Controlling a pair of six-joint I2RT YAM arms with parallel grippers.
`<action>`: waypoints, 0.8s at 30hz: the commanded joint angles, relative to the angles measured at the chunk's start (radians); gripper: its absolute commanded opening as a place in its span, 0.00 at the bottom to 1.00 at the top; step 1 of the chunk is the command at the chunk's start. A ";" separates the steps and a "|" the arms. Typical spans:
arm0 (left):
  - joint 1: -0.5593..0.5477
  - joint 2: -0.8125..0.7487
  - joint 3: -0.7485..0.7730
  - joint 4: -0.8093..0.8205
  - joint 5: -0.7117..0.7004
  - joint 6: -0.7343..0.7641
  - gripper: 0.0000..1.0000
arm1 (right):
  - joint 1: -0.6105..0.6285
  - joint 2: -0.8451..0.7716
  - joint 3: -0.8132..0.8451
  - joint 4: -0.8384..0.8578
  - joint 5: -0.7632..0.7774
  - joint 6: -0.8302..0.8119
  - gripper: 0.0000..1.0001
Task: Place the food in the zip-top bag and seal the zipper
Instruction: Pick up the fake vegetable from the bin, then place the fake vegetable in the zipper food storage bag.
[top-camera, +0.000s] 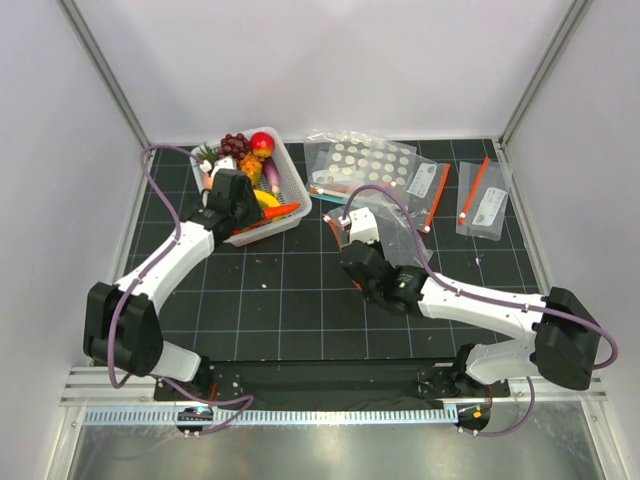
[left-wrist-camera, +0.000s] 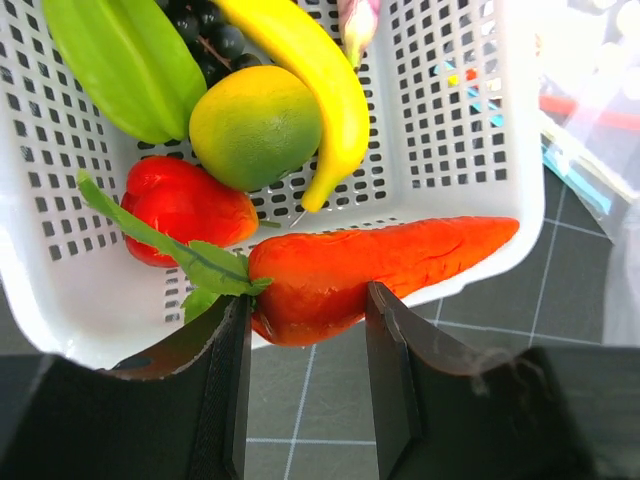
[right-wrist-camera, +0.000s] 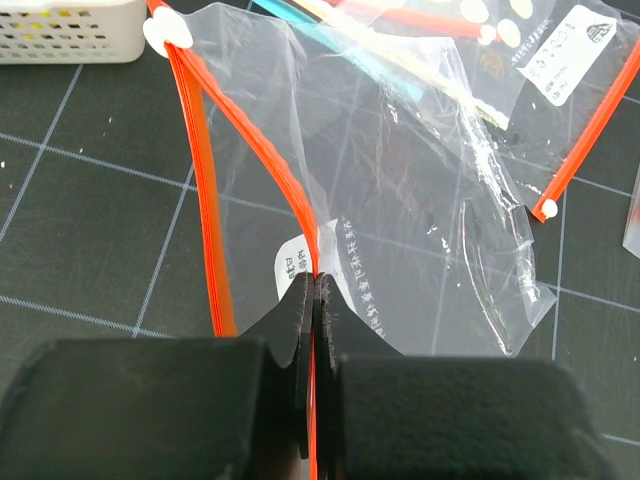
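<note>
Orange carrot (left-wrist-camera: 380, 265) pinched at its thick leafy end between the two dark fingers of the left gripper (left-wrist-camera: 305, 320), low centre in the left wrist view, tapered tip pointing to the right of the frame. Lying across the near rim of the white slotted basket (left-wrist-camera: 470, 150), with a yellow banana (left-wrist-camera: 320, 90), a green-yellow round fruit (left-wrist-camera: 255, 125), a red pepper (left-wrist-camera: 185, 205) and a green piece (left-wrist-camera: 125, 60) inside the basket, just above it in the frame. Left arm stretched from the lower left of the top view up to the basket's lower left corner, wrist tipped down over the rim. In the right wrist view, right gripper (right-wrist-camera: 315, 290) pressed fully together on one orange-red zipper (right-wrist-camera: 290, 190) lip of the clear zip-top bag (right-wrist-camera: 400, 200), at the frame's lower centre. Other lip bowed away to the left, mouth gaping, bag body spread towards the upper right. Right arm reaching from the lower right of the top view to the mat's centre, well apart from the basket. Dotted bag (top-camera: 370, 160) and labelled bags (top-camera: 485, 200) flat further up the frame.
</note>
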 joint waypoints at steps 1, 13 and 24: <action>-0.013 -0.090 -0.034 0.077 -0.034 -0.004 0.06 | -0.003 -0.052 -0.008 0.061 0.002 0.022 0.01; -0.176 -0.346 -0.112 0.092 0.018 -0.044 0.04 | -0.019 -0.090 -0.005 0.019 -0.024 0.072 0.01; -0.447 -0.309 -0.071 0.094 -0.132 -0.030 0.04 | -0.064 -0.228 -0.034 -0.025 -0.067 0.154 0.01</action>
